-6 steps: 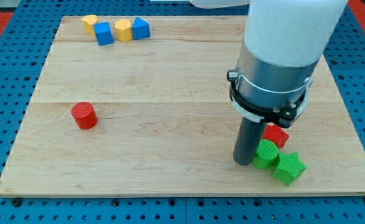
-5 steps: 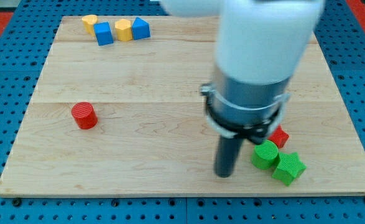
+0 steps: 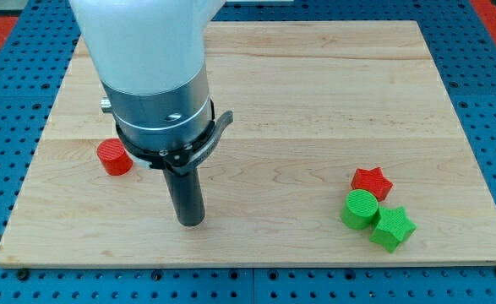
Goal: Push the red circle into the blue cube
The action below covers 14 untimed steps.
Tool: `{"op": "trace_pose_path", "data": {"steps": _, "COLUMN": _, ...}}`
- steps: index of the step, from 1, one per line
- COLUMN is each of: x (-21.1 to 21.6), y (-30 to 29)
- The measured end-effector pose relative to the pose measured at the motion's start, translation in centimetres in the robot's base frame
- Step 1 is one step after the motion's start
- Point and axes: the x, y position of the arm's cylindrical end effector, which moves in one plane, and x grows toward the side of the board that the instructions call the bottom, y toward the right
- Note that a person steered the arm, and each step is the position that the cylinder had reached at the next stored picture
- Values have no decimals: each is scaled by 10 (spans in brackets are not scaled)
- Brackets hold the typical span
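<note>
Red circle (image 3: pixel 113 157) near wooden board's (image 3: pixel 315 93) left edge, my tip (image 3: pixel 191 221) lower right of it, apart, no jaws visible

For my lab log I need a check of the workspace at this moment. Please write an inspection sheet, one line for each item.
Surface: wooden board, flat, on a blue pegboard.
Job's things: red circle near the view's left edge; blue cube not visible, the arm hides that corner.
Clutter: red star, green circle and green block clustered at the view's bottom right.
Grippers: none; my tip is right of and below the red circle, apart from it.
Cables: nothing seen.
Surroundings: red strip at the view's top right.
</note>
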Motion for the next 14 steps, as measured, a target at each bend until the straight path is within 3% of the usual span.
{"op": "trace_pose_path", "data": {"steps": 4, "x": 3, "y": -53}}
{"op": "trace_pose_path", "data": {"steps": 9, "x": -99, "y": -104}}
{"op": "trace_pose_path", "data": {"steps": 14, "x": -89, "y": -104}}
